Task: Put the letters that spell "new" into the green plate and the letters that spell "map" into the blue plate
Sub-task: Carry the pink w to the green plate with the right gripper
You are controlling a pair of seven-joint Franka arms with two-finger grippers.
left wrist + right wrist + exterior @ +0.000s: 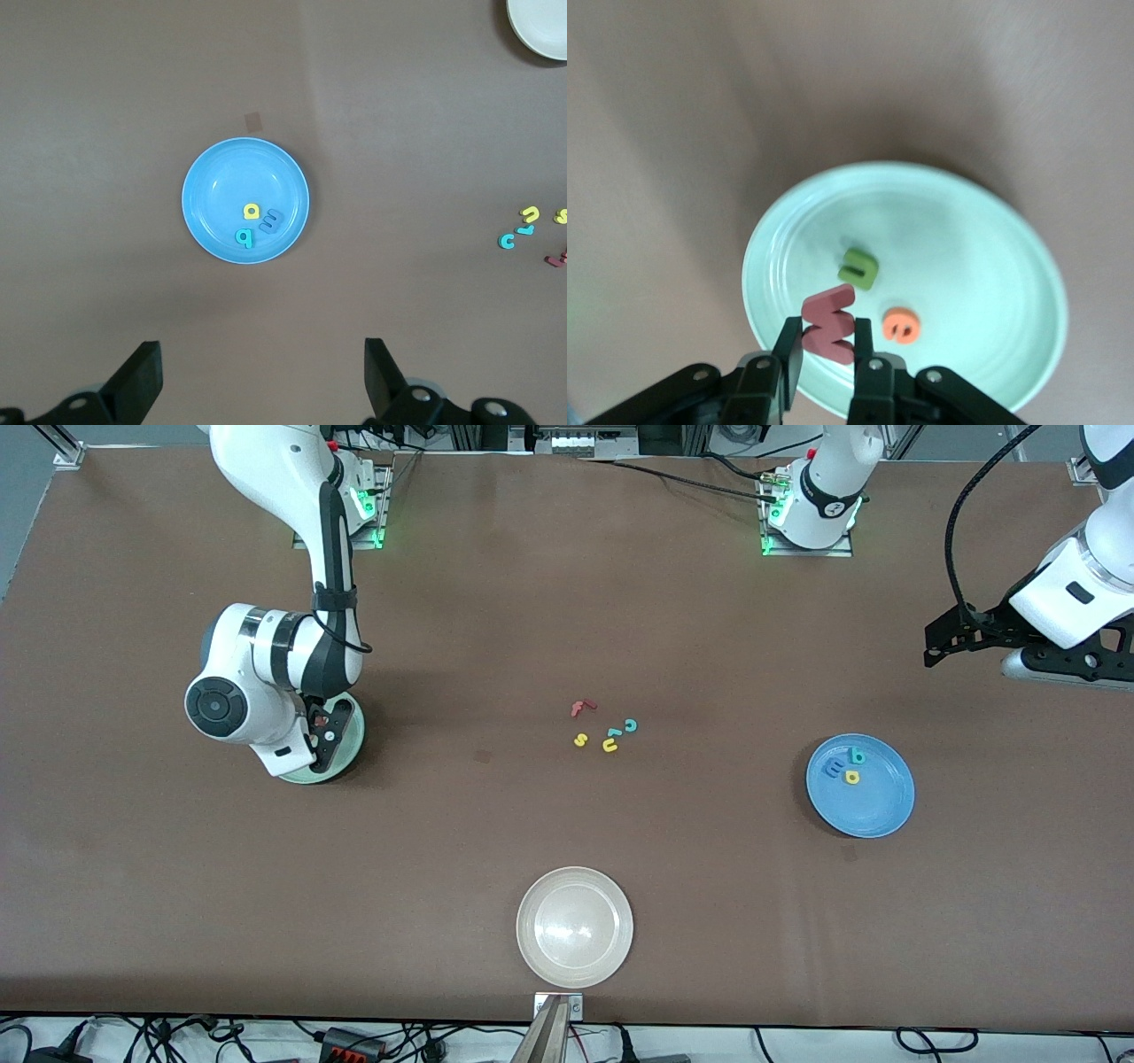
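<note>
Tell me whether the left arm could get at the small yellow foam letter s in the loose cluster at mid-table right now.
Probably yes. The left hand hangs open and empty above the table near the blue plate, and nothing stands over the yellow foam s. The right hand, shut on the pinkish-red w, is away over the green plate.

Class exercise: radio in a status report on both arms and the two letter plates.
Right end effector shut on pinkish-red w, over green plate; n and e already in. Left end effector open, waiting above blue plate; m, a, p inside. Nothing obstructing.
</note>
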